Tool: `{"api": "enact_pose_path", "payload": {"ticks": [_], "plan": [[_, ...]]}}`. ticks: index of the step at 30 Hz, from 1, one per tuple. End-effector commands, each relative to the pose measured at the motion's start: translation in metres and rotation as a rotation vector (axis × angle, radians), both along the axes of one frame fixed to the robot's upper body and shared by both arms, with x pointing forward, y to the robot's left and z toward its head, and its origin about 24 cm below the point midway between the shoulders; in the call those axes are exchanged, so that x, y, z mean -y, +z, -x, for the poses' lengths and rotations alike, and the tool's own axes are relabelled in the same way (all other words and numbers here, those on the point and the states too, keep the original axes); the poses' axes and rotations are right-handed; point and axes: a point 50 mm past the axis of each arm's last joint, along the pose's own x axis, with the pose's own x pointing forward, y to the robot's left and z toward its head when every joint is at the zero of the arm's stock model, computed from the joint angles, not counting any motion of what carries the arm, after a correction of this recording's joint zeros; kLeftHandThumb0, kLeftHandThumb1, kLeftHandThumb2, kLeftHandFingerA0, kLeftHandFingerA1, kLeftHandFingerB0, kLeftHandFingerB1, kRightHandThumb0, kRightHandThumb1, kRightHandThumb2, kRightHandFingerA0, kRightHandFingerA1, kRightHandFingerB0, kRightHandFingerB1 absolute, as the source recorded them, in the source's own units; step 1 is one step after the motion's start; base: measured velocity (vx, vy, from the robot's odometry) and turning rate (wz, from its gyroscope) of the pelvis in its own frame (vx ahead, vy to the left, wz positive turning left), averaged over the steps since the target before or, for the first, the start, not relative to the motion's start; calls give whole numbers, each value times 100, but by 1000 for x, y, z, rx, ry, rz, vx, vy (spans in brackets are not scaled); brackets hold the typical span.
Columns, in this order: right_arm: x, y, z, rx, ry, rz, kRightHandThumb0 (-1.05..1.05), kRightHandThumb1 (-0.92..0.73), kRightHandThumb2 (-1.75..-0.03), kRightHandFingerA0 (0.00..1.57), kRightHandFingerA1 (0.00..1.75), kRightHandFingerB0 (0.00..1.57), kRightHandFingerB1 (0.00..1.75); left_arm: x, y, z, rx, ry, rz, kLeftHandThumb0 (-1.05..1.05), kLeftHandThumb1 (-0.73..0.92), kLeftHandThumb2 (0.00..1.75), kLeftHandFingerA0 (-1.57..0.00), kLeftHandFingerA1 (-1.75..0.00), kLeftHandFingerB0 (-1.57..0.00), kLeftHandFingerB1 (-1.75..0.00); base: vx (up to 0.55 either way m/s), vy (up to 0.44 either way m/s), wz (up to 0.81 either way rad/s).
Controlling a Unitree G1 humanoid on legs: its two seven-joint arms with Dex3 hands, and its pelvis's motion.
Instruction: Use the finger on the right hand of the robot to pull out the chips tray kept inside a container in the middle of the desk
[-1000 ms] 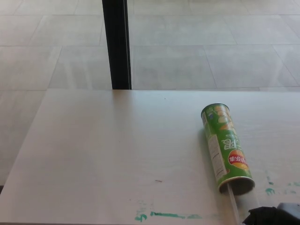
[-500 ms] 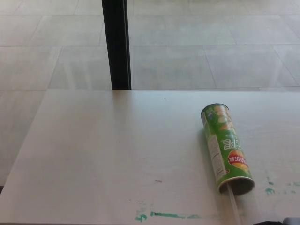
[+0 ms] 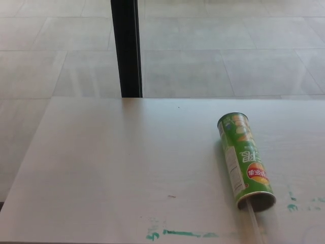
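One can (image 3: 246, 160) is lying near the table's (image 3: 111, 162) right edge, tray (image 3: 252, 217) protruding well out; no robot hand showing, so reaching comes next.

The worktop (image 3: 127, 162) is pale, matt wood-grain laminate, smeared green at its near edge; the container (image 3: 245, 160) has glossy printed wrap.

A green chips can (image 3: 246, 160) lies on its side on the pale counter (image 3: 127, 162), close to the counter's near edge. Its open mouth faces that edge. A thin clear tray (image 3: 252, 218) sticks out of the mouth, flat on the counter.
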Motion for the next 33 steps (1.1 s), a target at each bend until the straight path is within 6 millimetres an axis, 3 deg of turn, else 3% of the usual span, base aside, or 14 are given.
{"api": "enact_pose_path", "payload": {"ticks": [1, 6, 20, 21, 23, 24, 25, 26, 27, 28, 29, 31, 32, 33], "plan": [[4, 2, -3, -40, 7, -5, 1, -61, -58, 69, 167, 42, 43, -3, 2, 4, -12, 19, -1, -68, 75, 62, -40, -63, -35, -42, 0, 0, 0], [-3, 26, -31, 86, -2, 17, 4, -59, -55, 66, 159, 15, 31, -3, 2, 5, -13, 8, 2, -70, 74, 62, -36, -65, -33, -44, 0, 0, 0], [-9, 65, -51, 173, 2, -14, 12, -58, -54, 65, 175, 10, 30, -3, 4, 9, -7, 2, 11, -69, 76, 62, -35, -68, -31, -44, 0, 0, 0], [-7, 66, -46, 162, 7, 17, 10, -37, -89, 95, 120, 0, 47, -3, 3, 11, -20, -3, -3, -69, 76, 63, -37, -65, -34, -44, 0, 0, 0], [-2, 70, -43, 133, 8, 48, 8, -38, -90, 93, 118, 0, 46, -4, 2, 12, -29, 11, -9, -69, 75, 62, -38, -65, -36, -44, 0, 0, 0], [1, 73, -41, 127, 11, 55, 9, -37, -89, 96, 120, 0, 46, -4, 2, 12, -30, 15, -12, -67, 57, 98, -37, -67, -32, -56, 0, 0, 0], [6, 76, -39, 128, 13, 68, 10, -37, -89, 97, 120, 4, 48, -5, 3, 13, -25, 33, -3, -68, 74, 62, -39, -67, -36, -45, 0, 0, 0], [9, 80, -38, 130, 15, 84, 14, -58, -51, 67, 175, 18, 34, -6, 3, 13, -26, 38, -2, -69, 74, 63, -40, -66, -36, -43, 0, 0, 0], [17, 88, -35, 120, 14, 120, 8, -56, -57, 67, 156, 14, 35, -6, 3, 13, -29, 33, -12, -68, 57, 98, -37, -67, -32, -55, 0, 0, 0], [23, 96, -33, 106, 10, 148, 8, -56, -57, 67, 156, 14, 35, -7, 4, 14, -25, 28, -20, -68, 57, 98, -37, -67, -32, -55, 0, 0, 0], [29, 102, -31, 140, 19, 151, 11, -56, -53, 66, 162, 15, 37, -7, 5, 15, -25, 31, -14, -69, 74, 62, -38, -65, -36, -44, 0, 0, 0], [42, 114, -26, 153, -34, 159, 12, -58, -56, 77, 175, 19, 34, -7, 5, 16, -28, 37, -10, -69, 73, 62, -38, -66, -35, -44, 0, 0, 0], [57, 129, -23, 189, -96, 134, 11, -39, -93, 103, 123, 5, 47, -7, 5, 17, -29, 39, -7, -69, 73, 62, -39, -66, -38, -46, 0, 0, 0], [66, 138, -21, 230, -136, 112, 11, -37, -92, 104, 122, 11, 49, -7, 5, 17, -30, 44, -8, -68, 72, 62, -40, -65, -40, -47, 0, 0, 0]]}}
